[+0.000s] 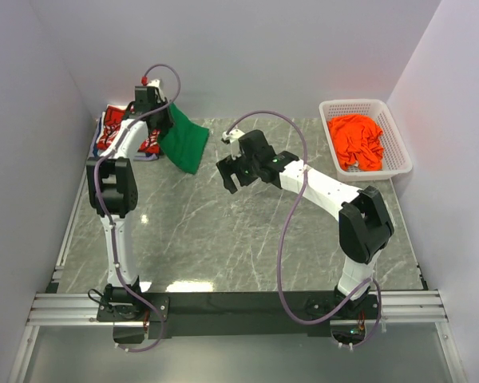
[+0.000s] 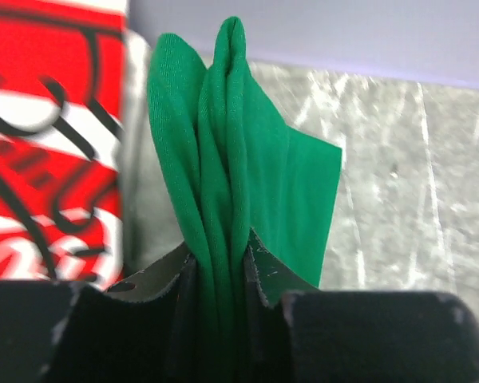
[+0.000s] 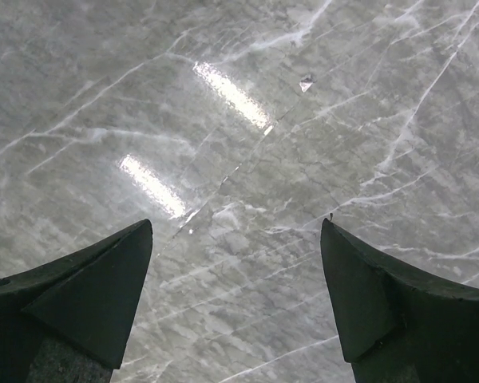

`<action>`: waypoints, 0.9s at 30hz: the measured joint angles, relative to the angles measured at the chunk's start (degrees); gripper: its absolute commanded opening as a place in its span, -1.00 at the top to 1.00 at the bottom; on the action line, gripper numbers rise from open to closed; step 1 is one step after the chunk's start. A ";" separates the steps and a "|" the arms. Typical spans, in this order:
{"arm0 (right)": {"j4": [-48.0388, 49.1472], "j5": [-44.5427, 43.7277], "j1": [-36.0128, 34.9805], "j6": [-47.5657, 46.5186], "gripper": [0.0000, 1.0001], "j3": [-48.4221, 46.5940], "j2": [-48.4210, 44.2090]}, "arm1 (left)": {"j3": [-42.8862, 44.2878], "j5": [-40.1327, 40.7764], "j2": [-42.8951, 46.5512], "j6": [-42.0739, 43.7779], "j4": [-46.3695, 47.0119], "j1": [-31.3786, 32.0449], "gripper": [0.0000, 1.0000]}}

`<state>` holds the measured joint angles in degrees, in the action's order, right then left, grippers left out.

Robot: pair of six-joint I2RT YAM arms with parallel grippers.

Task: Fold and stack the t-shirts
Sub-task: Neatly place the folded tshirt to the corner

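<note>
My left gripper [image 1: 164,120] is shut on a bunched fold of the green t-shirt [image 1: 184,144] at the far left of the table; the shirt hangs from the jaws down to the marble. In the left wrist view the green cloth [image 2: 231,159] runs up between the shut fingers [image 2: 156,275]. The red t-shirt with white lettering [image 1: 112,136] lies folded just left of it, also in the left wrist view [image 2: 48,152]. The orange t-shirt [image 1: 358,140] lies crumpled in the white basket [image 1: 399,152]. My right gripper [image 1: 230,177] is open and empty above bare marble [image 3: 247,199] at mid-table.
The white mesh basket stands at the far right corner. White walls close in the table on the left, back and right. Purple cables loop off both arms. The grey marble table [image 1: 223,239] ends at a black rail at the near edge.
</note>
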<state>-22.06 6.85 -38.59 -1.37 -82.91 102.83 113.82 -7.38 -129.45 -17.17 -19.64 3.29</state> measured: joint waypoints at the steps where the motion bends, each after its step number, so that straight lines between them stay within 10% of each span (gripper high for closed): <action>1: 0.04 0.09 0.02 -0.04 -0.84 0.00 0.00 | 1.33 0.20 -0.55 1.01 -0.44 -0.31 0.52; 27: 0.15 0.37 0.02 -0.61 -0.90 0.02 0.00 | 13.40 2.80 -2.56 10.25 -2.12 -2.05 0.71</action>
<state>-21.91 7.22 -38.57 -1.98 -82.89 102.83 127.22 -4.58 -132.00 -6.92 -21.76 1.23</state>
